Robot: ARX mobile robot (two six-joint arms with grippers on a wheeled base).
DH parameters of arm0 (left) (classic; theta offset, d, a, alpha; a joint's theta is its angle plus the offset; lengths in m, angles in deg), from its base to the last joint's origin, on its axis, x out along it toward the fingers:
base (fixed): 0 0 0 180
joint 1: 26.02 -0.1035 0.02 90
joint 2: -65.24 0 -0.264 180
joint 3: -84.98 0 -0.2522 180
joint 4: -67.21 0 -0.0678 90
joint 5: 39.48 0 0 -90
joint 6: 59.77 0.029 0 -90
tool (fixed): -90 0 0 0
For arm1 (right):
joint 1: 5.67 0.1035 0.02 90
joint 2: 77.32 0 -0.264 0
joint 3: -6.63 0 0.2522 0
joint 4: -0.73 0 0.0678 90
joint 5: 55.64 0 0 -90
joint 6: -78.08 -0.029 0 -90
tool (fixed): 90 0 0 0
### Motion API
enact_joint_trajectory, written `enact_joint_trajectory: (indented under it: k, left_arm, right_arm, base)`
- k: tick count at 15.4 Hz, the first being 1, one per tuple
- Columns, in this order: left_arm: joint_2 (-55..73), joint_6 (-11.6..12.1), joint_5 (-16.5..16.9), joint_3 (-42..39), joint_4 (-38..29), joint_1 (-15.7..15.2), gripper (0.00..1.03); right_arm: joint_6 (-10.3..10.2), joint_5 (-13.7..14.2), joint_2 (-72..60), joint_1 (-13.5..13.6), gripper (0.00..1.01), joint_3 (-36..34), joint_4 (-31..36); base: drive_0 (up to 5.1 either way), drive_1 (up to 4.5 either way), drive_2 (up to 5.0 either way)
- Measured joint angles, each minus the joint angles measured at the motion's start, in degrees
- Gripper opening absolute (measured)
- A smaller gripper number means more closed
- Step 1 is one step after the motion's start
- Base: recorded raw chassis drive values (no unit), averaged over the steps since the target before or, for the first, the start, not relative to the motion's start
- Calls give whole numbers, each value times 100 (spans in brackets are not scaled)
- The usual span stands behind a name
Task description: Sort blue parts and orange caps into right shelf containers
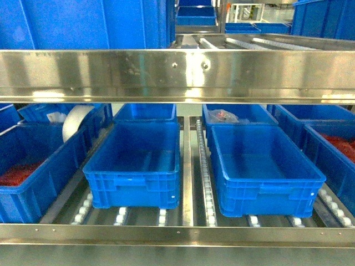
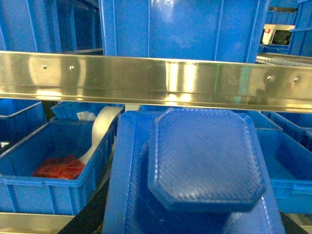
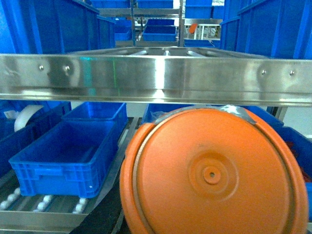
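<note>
A blue part [image 2: 204, 156] fills the lower left wrist view, its flat eight-sided knob facing the camera; it hangs in front of the right shelf's rail [image 2: 146, 78], and the left gripper's fingers are hidden behind it. An orange cap [image 3: 212, 175] fills the lower right wrist view, round face toward the camera, hiding the right gripper's fingers. In the head view two containers stand side by side on the roller tracks: the left one [image 1: 133, 176] and the right one [image 1: 266, 187], both with bare floors. No gripper shows in the head view.
The upper steel rail [image 1: 177, 75] crosses the head view above the bins and a lower rail [image 1: 177, 234] runs in front. A bin with red pieces [image 1: 16, 173] sits left, another [image 1: 341, 145] right. A white tape roll [image 1: 75, 122] stands behind.
</note>
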Motion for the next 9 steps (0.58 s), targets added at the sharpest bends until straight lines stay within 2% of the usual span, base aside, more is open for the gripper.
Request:
enact_joint_trajectory:
  k: [9]
  left_arm:
    - [0, 0, 4, 0, 13, 0, 42]
  right_arm:
    - [2, -4, 0, 0, 44, 0, 9]
  base:
    - [0, 0, 0]
